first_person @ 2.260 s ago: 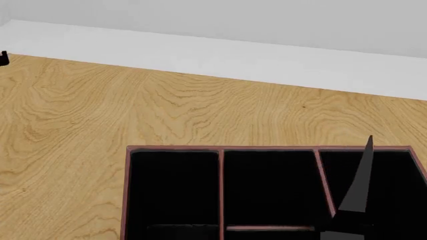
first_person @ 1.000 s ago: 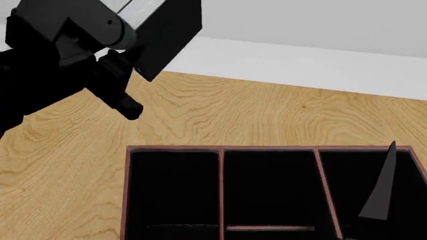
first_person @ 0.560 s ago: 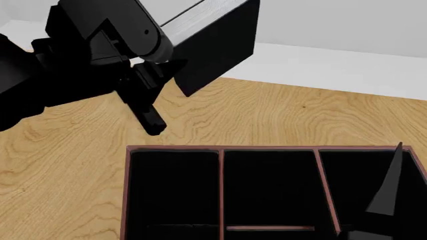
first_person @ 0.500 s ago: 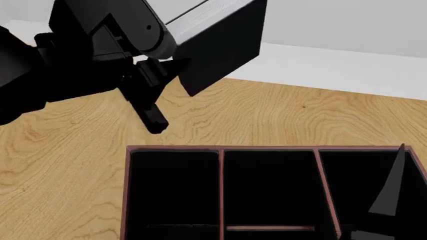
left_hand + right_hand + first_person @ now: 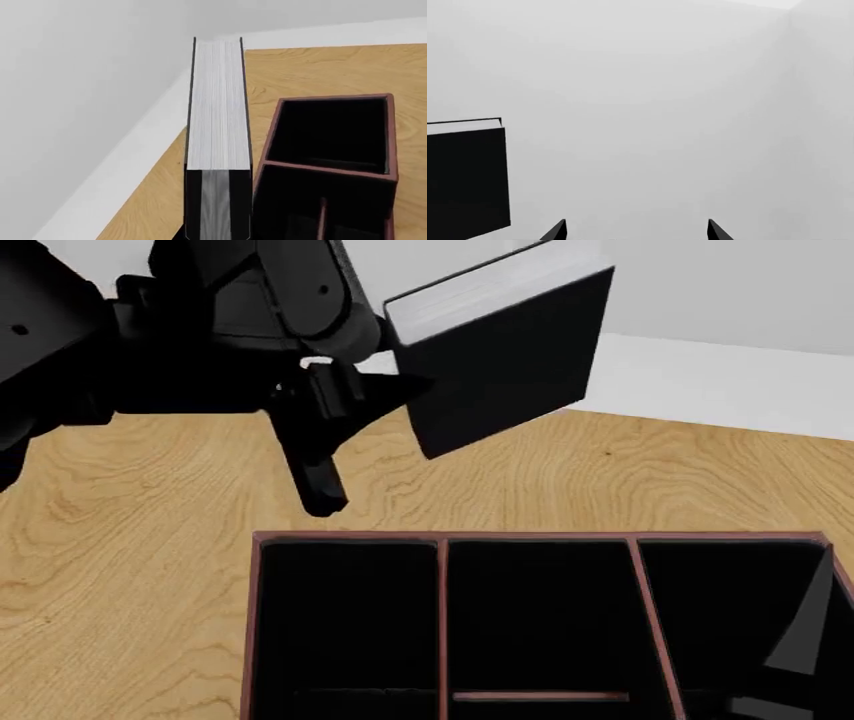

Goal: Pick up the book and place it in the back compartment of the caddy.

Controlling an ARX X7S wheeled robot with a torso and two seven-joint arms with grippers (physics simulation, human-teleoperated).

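Note:
My left gripper (image 5: pixel 400 390) is shut on the book (image 5: pixel 507 360), a block with black covers and a white-grey lined page edge. It holds the book tilted in the air, above the wooden table just beyond the caddy's back wall. The caddy (image 5: pixel 441 537) is black inside with pinkish-brown walls and dividers. In the left wrist view the book (image 5: pixel 217 105) stands edge-on between the jaws of the left gripper (image 5: pixel 217 200), beside the caddy (image 5: pixel 333 97). My right gripper (image 5: pixel 635 232) is open and empty and faces the wall; one of its fingers (image 5: pixel 801 635) shows over the caddy's right section.
The wooden table (image 5: pixel 134 570) runs to a white baseboard and grey wall (image 5: pixel 721 290) behind. The book also shows at the edge of the right wrist view (image 5: pixel 467 180). The left arm's black bulk (image 5: pixel 120 350) fills the upper left of the head view.
The left arm has come in from the left and carried the book rightward, nearer above the caddy's back edge. The right gripper's finger has drifted right and lower.

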